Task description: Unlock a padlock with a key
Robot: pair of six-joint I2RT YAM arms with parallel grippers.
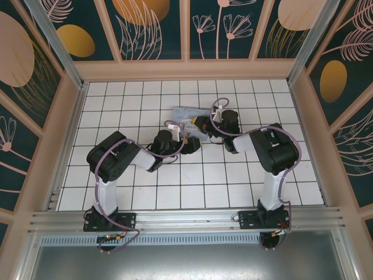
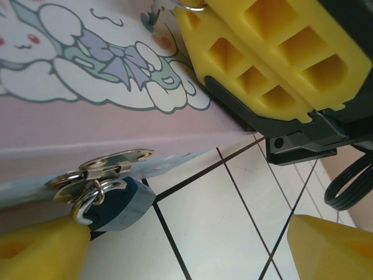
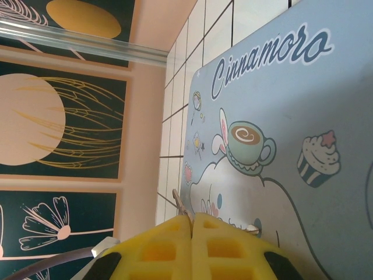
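Box [image 1: 187, 112] with cartoon print lies just in front of the right gripper [image 3: 192, 224], whose fingers are pressed together. Left gripper [image 2: 189, 239] stands spread. The padlock [image 2: 119, 204] hangs on the box's hasp [image 2: 99, 169], just beside one of its fingers [image 2: 35, 251].

White grid-tiled tabletop [image 1: 192, 186] sat inside peach-framed dark teal floral wall panels [image 1: 233, 26]; aluminium rail [image 1: 186, 217] ran along near edge.

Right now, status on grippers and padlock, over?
Left gripper open, right gripper shut over the cartoon-printed box. Padlock hangs on the box's hasp, beside one left finger. Nothing blocking it.
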